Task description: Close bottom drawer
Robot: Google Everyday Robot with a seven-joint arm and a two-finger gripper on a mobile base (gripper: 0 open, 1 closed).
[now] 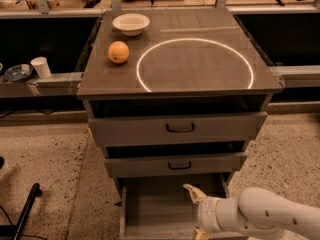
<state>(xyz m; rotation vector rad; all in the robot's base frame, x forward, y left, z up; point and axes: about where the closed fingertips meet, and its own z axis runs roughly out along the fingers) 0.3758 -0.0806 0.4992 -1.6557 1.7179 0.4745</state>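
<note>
The bottom drawer [155, 211] of the grey wood-grain cabinet is pulled far out, its plain tray showing and empty; its front and handle are cut off by the lower edge of the view. My gripper [196, 211] on a white arm hangs over the tray's right part, one pale fingertip [192, 191] pointing up toward the cabinet and another at the lower edge. The mid-width drawer [176, 164] and the widest drawer [178, 128] above stand slightly out, each with a black bar handle.
On the cabinet top [200, 79] are an orange [118, 52], a white bowl [131, 23] and a white ring mark [195, 64]. A paper cup [41, 67] and a dish [17, 73] sit on a ledge at the left. A black pole [25, 209] lies on the speckled floor.
</note>
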